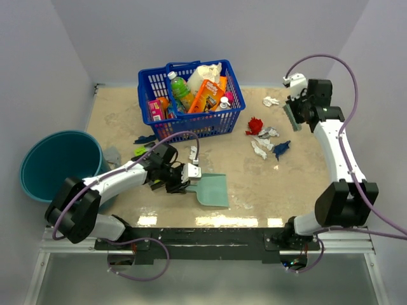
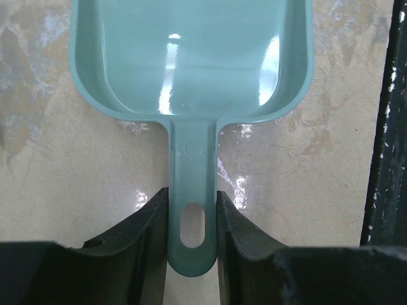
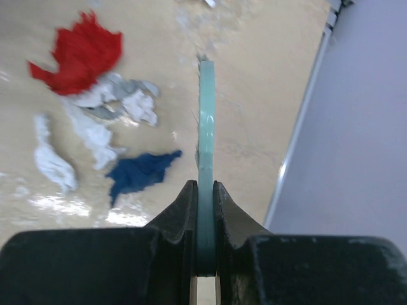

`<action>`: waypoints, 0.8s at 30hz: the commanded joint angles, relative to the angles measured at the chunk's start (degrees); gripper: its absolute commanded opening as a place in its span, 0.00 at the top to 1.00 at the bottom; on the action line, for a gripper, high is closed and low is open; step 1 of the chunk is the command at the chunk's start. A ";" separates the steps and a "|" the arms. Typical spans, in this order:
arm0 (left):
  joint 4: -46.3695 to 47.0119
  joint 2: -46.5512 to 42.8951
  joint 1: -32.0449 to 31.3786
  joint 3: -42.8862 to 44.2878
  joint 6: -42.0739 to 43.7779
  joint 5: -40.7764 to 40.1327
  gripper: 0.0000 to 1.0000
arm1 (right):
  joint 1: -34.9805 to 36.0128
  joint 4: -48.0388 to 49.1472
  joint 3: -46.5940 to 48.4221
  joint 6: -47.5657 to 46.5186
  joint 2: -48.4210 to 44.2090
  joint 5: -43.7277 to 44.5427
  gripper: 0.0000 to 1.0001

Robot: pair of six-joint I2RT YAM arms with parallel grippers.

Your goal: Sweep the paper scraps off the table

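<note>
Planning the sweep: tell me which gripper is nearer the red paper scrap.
Right. The right gripper, clamping the brush, is just right of the red scrap; the left gripper, gripping the dustpan handle, sits farther off, near-left of it.

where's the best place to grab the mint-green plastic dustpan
By the narrow flat handle of the mint-green plastic dustpan, coming from the handle's end, one jaw on each long edge. The scoop is too wide, and it lies flat on the beige stone-like table. The left gripper holds it this way.
</note>
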 commanded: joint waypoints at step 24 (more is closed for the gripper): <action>2.92 2.82 0.05 8.91 -12.48 -7.79 1.00 | 13.33 -31.95 3.16 -22.28 -3.27 -0.52 1.00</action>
